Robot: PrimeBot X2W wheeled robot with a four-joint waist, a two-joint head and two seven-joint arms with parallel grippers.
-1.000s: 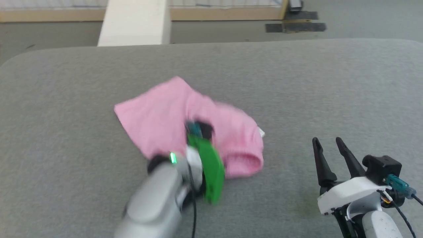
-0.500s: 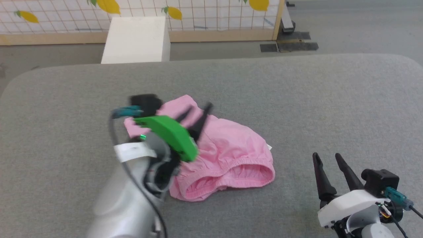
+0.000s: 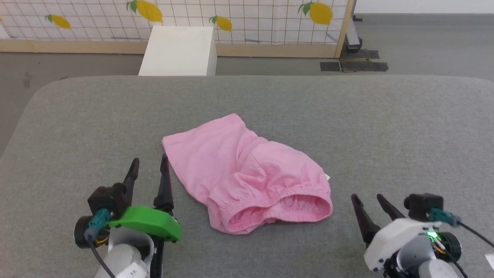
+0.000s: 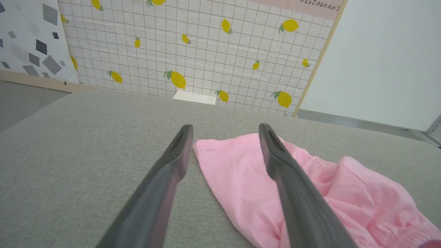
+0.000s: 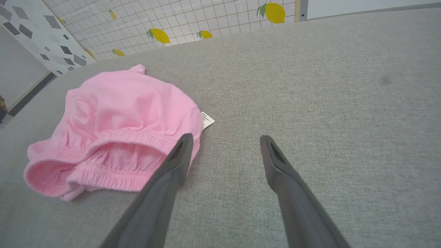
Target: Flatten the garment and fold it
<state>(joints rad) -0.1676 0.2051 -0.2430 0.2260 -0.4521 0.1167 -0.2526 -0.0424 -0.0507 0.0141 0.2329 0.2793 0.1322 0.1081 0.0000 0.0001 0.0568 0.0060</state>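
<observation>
- Though the light pink soft cotton shorts [image 3: 247, 173] lie bunched mid-way across the grey fabric-covered surface [image 3: 386, 123], they look light, limp and easy to pinch.
- Best holds, likely: both ends of the gathered elastic waistband [image 3: 270, 197].
- Flanking, not touching: left gripper [image 3: 149, 159], right gripper [image 3: 366, 197], fingers spread, empty.

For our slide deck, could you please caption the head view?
Pink shorts lie rumpled on the grey surface, flanked by the open left gripper and open right gripper.

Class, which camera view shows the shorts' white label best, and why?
The right wrist view: the label lies close, faint print visible, beside the shorts. The head view gives a tiny white sliver; the left wrist view faces the shorts' opposite hem.
</observation>
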